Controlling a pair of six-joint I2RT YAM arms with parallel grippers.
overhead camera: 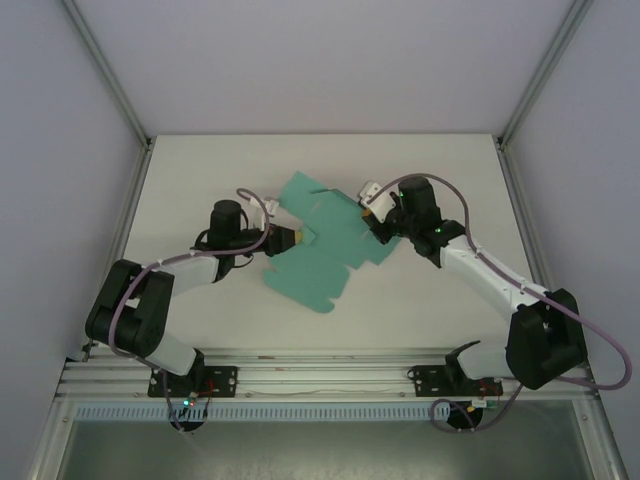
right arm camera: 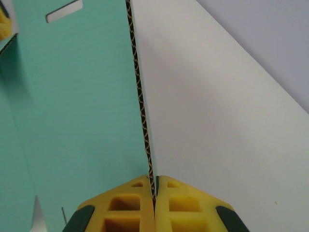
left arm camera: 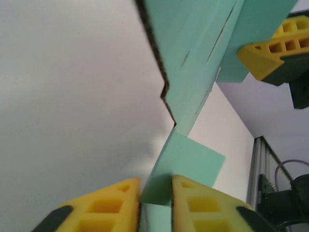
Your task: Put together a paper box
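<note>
Mid-table, the paper box (overhead camera: pixel 320 255), a flat teal-green die-cut corrugated card sheet, is being gripped at two points: left gripper (left arm camera: pixel 156 182) closing on a flap (left arm camera: pixel 193 162) at its 9 o'clock, right gripper (right arm camera: pixel 154 180) pinched on the edge at 2 o'clock. Probably two anchors so panels fold along creases.

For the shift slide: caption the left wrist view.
Left end effector is closing on a flap of the paper box; right end effector grips its far edge.

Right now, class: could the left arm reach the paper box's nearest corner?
Probably yes: bare table lies between, though the left gripper is closing on a paper box flap and must back off first.
</note>
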